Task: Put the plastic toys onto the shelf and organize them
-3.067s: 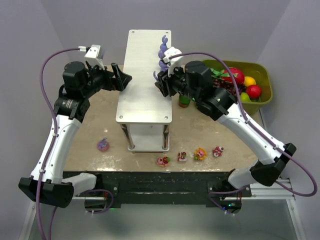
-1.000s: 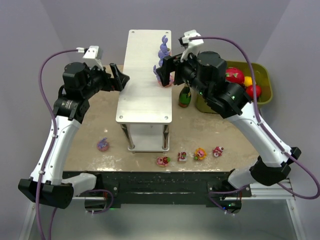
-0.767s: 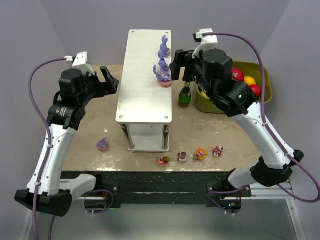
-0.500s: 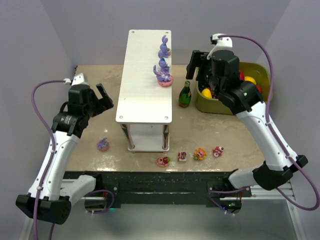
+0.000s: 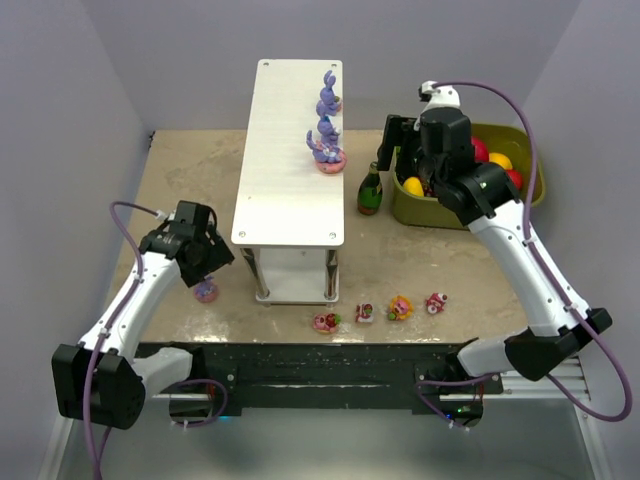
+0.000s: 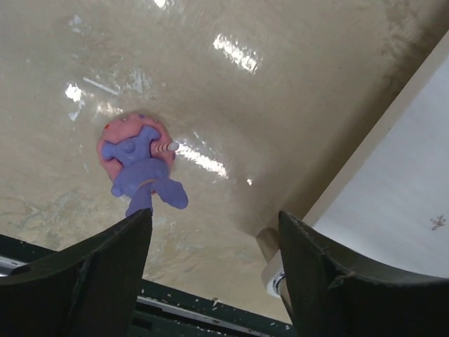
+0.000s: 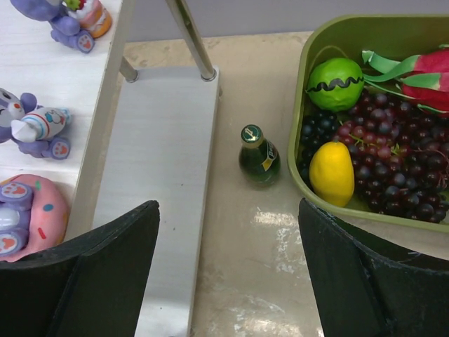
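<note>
The shelf (image 5: 288,150) stands mid-table with three purple bunnies (image 5: 326,143) on its white top board; they also show in the right wrist view (image 7: 38,125). A fourth purple bunny on a pink base (image 5: 207,291) lies on the table left of the shelf legs. My left gripper (image 5: 208,268) hovers just above it, open and empty; in the left wrist view (image 6: 214,281) the bunny (image 6: 137,160) lies ahead and left of the jaws. My right gripper (image 5: 392,150) is open and empty, high between shelf and bin. Several small pink, red and yellow toys (image 5: 365,314) sit along the front edge.
A dark green bottle (image 5: 370,190) stands right of the shelf, below my right gripper (image 7: 228,281). An olive-green bin (image 5: 525,140) with fruit is at the back right. The shelf's lower tier (image 7: 158,175) and foot (image 6: 272,275) lie near my grippers.
My right gripper let go of a bunny on the shelf top and drew back right toward the bin. My left arm swung from beside the shelf top down to the bunny on the table.
</note>
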`<state>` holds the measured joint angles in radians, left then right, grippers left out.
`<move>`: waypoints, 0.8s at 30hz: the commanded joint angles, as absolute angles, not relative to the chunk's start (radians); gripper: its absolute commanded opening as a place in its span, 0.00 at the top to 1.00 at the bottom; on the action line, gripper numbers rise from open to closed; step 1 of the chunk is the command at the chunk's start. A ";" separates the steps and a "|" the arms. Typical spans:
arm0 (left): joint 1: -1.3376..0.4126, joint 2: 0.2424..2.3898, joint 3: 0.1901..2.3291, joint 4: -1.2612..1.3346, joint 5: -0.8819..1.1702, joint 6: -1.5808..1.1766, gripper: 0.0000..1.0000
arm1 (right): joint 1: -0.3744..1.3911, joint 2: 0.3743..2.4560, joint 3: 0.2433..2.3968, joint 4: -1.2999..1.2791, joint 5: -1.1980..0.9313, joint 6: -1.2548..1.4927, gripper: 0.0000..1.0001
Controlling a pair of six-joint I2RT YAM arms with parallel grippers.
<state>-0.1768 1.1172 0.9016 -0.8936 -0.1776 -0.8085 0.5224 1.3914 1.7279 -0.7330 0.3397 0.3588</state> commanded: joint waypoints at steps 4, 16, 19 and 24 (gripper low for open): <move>-0.170 1.065 0.805 -0.940 -0.112 -0.876 0.24 | 0.495 1.345 1.706 -0.715 0.310 0.362 0.17; -0.170 1.078 0.856 -0.960 -0.196 -0.859 0.18 | 0.480 1.354 1.686 -0.698 0.287 0.364 0.17; -0.170 1.081 0.847 -0.977 -0.225 -0.891 0.16 | 0.479 1.355 1.681 -0.693 0.287 0.361 0.17; -0.161 1.085 0.847 -0.983 -0.294 -0.951 0.14 | 0.476 1.359 1.680 -0.690 0.285 0.359 0.17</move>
<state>-0.1764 1.0843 0.8211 -0.9691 -0.2157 -0.8848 0.4828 1.3697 1.6779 -0.7261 0.2955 0.3584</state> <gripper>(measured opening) 0.853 0.832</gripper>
